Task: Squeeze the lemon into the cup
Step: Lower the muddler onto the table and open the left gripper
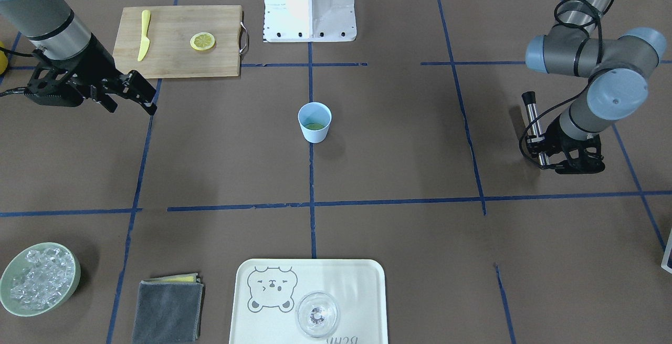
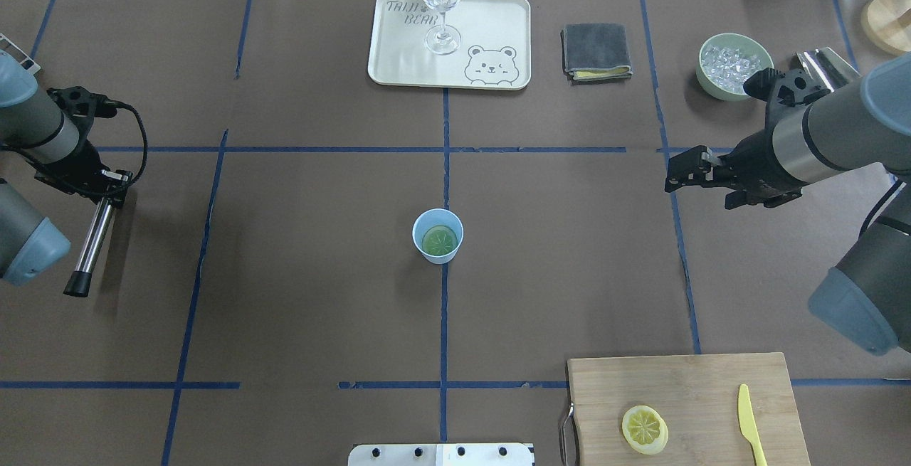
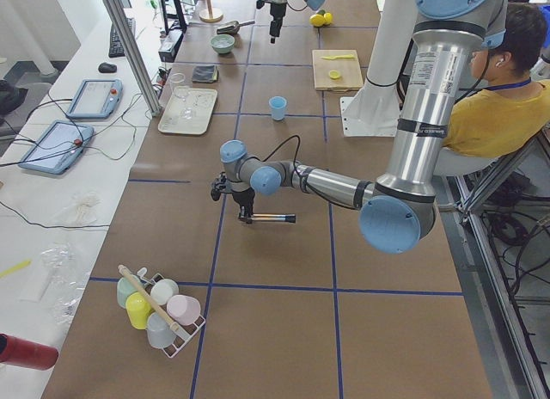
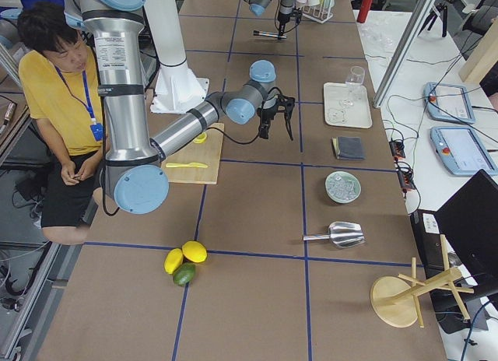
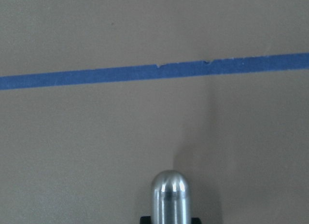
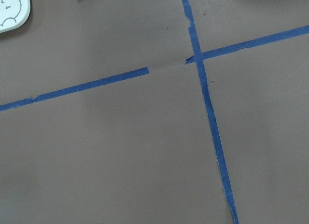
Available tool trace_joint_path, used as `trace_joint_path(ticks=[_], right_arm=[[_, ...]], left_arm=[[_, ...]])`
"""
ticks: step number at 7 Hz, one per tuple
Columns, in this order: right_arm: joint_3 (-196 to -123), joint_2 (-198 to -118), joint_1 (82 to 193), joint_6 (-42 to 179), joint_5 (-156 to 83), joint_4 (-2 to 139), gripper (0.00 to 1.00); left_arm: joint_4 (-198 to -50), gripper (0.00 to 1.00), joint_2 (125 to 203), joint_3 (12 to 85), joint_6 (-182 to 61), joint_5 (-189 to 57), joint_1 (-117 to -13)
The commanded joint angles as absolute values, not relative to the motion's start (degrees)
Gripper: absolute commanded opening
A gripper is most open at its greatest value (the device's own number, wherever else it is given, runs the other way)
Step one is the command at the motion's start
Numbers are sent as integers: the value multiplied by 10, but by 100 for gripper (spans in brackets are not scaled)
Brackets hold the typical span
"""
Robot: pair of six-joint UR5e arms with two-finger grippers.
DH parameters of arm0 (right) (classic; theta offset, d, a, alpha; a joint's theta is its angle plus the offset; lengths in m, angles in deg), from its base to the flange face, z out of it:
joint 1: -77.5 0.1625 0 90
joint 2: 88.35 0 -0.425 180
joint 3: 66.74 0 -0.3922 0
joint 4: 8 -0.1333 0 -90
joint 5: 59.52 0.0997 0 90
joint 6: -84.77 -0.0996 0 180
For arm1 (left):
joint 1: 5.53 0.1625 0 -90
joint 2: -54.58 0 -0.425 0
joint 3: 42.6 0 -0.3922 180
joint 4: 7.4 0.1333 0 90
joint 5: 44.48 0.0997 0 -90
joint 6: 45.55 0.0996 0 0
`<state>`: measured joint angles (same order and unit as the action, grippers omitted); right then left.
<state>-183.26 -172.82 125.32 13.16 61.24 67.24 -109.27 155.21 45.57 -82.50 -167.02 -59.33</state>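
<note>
Zero squeezing done, I'd say: lemon sits on the board, well apart from the cup, which holds a greenish slice. Right gripper hangs spread and empty; left gripper clamps a rod.

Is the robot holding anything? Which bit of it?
The left gripper holds a metal stick near its rounded steel end; the black-capped end sticks out. The right gripper holds nothing.

Overhead and front-facing cameras look down from opposite sides, sharing the cup.
</note>
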Motion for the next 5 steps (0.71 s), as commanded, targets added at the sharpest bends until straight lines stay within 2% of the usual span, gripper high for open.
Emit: trace_joint_path(ticks=[1, 2, 3, 4, 5], right_arm=[[-1833, -1728, 1253, 131, 612, 673, 100], [-1834, -1728, 1253, 131, 612, 672, 100], [-1835, -1728, 1253, 131, 612, 672, 100], [-1835, -1728, 1253, 131, 612, 672, 100], [-1835, -1728, 1253, 131, 612, 672, 100]], left_arm=[[-1093, 0, 1553, 455, -825, -1671, -593], [-1093, 0, 1553, 454, -824, -1671, -593], [-1093, 4, 1553, 454, -824, -1671, -593], [-1093, 33, 1553, 454, -825, -1671, -593], [-1093, 52, 1553, 454, -825, -1671, -593]])
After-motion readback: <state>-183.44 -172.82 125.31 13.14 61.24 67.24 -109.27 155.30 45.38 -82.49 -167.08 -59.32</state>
